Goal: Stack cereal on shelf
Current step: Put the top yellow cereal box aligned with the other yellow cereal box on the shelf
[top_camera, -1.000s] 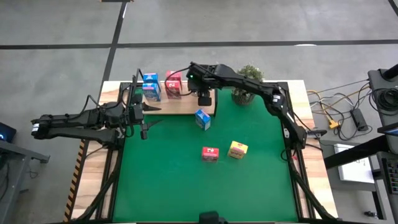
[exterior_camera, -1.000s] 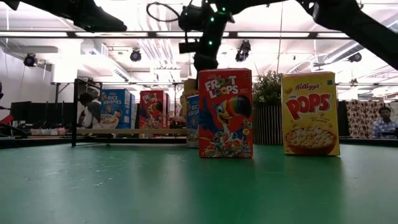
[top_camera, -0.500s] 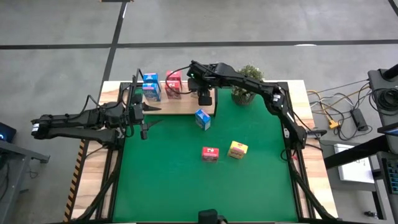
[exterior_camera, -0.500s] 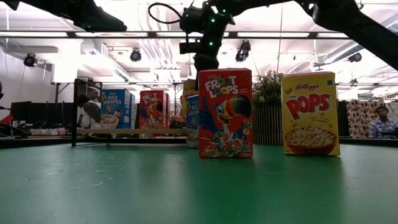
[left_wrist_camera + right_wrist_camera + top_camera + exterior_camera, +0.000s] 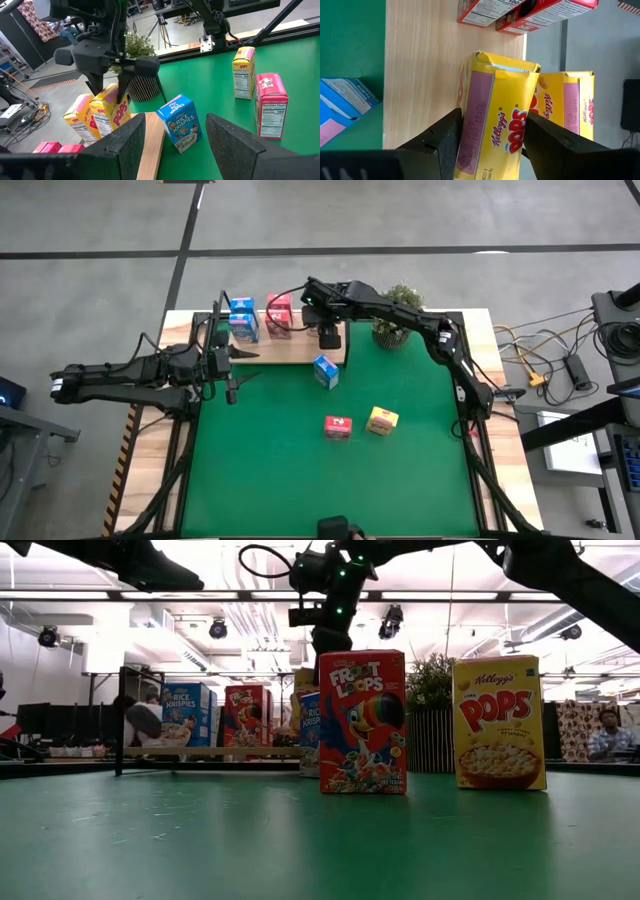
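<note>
From above, the right gripper (image 5: 330,337) is hanging over the right end of the shelf (image 5: 300,352), at the far edge of the green mat (image 5: 330,470). Blue boxes (image 5: 243,321) and pink-red boxes (image 5: 280,315) are standing on the shelf's left part. One blue box (image 5: 325,371) is standing on the mat just in front of the shelf, and a pink-red box (image 5: 338,426) and a yellow box (image 5: 382,420) are waiting near the mat's middle. The left gripper (image 5: 232,370) is idling at the mat's left edge, beside the shelf's left end.

At table level, the Froot Loops box (image 5: 362,722) and the Pops box (image 5: 499,722) are standing upright in the foreground, with the shelf (image 5: 210,752) far behind them.

The left wrist view is showing that arm's jaws spread wide and empty, while across from them the right gripper (image 5: 110,95) is pinching a yellow Pops box (image 5: 111,111) next to another yellow box (image 5: 77,117) by the potted plant (image 5: 140,70).

The right wrist view is showing the held box (image 5: 495,130) clamped between the jaws above the wooden plank (image 5: 420,75), with the second yellow box (image 5: 567,120) alongside it.

The step in hand looks like placing this yellow box. Next, it is calling for a level lowering beside its neighbour, then a release.
</note>
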Controlling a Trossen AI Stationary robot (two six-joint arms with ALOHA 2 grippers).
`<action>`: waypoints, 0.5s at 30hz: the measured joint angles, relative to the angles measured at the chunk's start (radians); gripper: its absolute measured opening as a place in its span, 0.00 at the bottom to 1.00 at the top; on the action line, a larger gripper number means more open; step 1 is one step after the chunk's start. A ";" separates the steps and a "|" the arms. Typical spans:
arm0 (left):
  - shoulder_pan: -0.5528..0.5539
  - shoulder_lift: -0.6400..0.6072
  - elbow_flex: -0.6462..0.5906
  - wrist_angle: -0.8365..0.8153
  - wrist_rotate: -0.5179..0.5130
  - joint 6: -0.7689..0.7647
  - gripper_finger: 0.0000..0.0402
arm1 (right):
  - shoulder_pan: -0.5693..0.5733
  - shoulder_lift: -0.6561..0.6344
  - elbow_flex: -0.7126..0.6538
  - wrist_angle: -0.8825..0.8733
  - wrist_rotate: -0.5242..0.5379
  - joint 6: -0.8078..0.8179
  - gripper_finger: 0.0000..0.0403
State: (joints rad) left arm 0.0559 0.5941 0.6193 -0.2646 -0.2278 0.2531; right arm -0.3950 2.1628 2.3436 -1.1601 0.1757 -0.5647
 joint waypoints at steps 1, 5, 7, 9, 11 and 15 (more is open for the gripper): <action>0.000 0.000 0.000 0.000 0.000 0.000 0.48 | 0.000 0.000 -0.002 0.005 0.000 -0.005 0.47; 0.000 0.000 0.000 0.000 0.000 0.000 0.48 | 0.000 0.001 -0.005 0.032 0.000 -0.012 0.48; 0.000 0.000 0.000 0.000 0.000 0.000 0.48 | 0.000 0.001 -0.008 0.043 0.000 -0.012 0.50; 0.000 0.000 0.000 0.000 0.000 0.000 0.48 | 0.000 0.001 -0.010 0.044 0.000 -0.012 0.51; 0.000 0.000 0.000 0.000 0.000 0.000 0.48 | 0.000 0.001 -0.013 0.045 0.001 -0.012 0.53; 0.000 0.000 0.000 0.000 0.000 0.000 0.48 | 0.000 0.001 -0.023 0.045 0.009 -0.013 0.54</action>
State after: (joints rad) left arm 0.0563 0.5941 0.6193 -0.2646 -0.2276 0.2531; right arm -0.3950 2.1639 2.3204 -1.1149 0.1849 -0.5773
